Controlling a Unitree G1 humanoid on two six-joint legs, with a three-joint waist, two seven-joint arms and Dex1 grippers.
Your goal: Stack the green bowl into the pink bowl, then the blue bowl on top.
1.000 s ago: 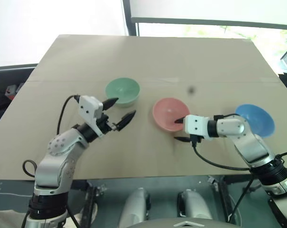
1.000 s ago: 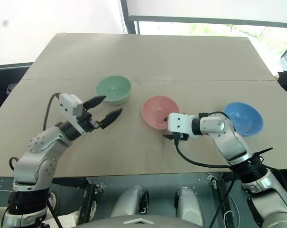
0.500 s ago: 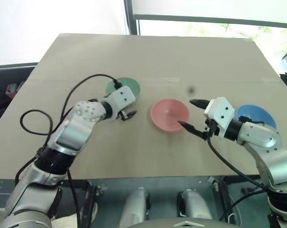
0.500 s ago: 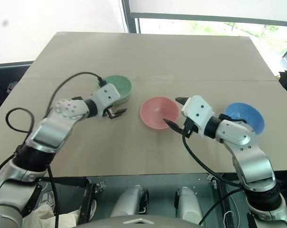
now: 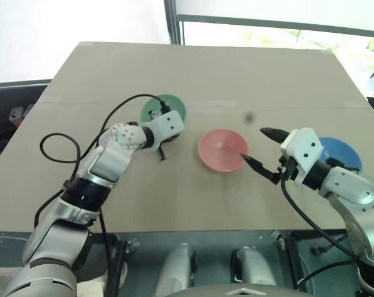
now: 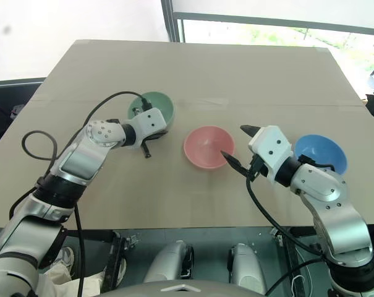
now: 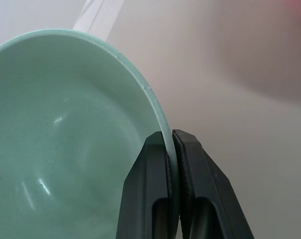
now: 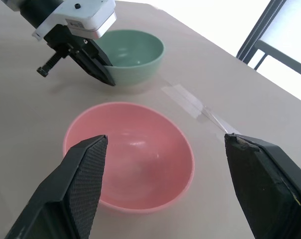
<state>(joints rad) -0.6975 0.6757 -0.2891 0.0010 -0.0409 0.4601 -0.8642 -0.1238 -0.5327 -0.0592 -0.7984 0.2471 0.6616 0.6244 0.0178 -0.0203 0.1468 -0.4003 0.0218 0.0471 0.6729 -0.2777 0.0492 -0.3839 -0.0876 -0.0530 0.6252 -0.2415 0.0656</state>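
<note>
The green bowl stands on the table at centre left. My left gripper is shut on its near rim, one finger inside and one outside, as the left wrist view shows; the same grip appears in the right wrist view at the green bowl. The pink bowl stands empty in the middle of the table. My right gripper hovers open just right of the pink bowl, its fingers spread wide. The blue bowl sits at the right, partly hidden behind my right arm.
The brown table has a strip of tape across its middle seam. A window frame rises behind the far edge. A black cable loops along my left arm.
My left gripper has reached forward to the green bowl and shut on its rim. My right gripper has pulled back and up from the pink bowl, staying open.
</note>
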